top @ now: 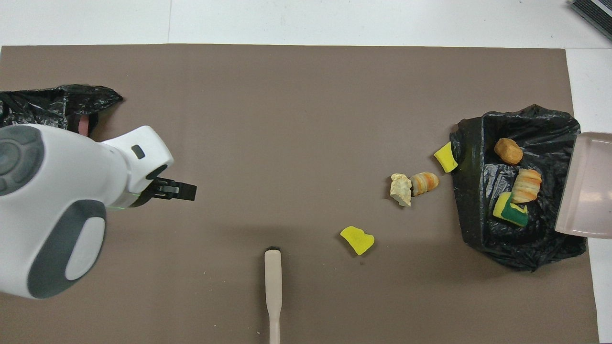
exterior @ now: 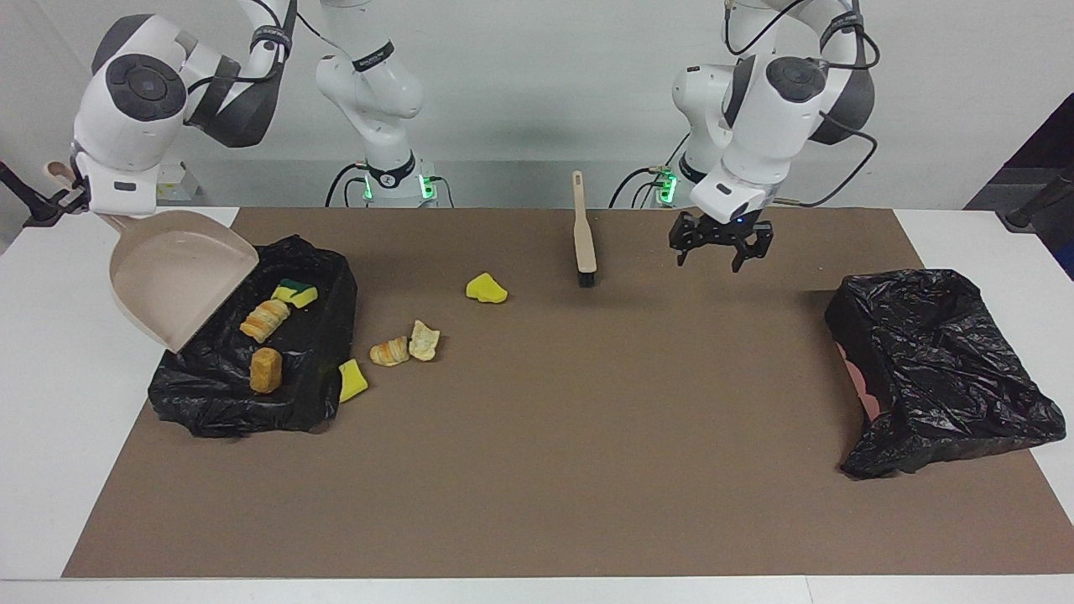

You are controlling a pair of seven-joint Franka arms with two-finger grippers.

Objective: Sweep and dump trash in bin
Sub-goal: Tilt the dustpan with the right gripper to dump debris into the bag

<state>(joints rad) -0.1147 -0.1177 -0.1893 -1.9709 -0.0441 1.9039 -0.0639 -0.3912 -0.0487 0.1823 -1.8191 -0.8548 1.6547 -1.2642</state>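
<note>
Bright, even overhead light; soft shadows on mat (exterior: 537, 419); pics sharp, glare on bags.
</note>
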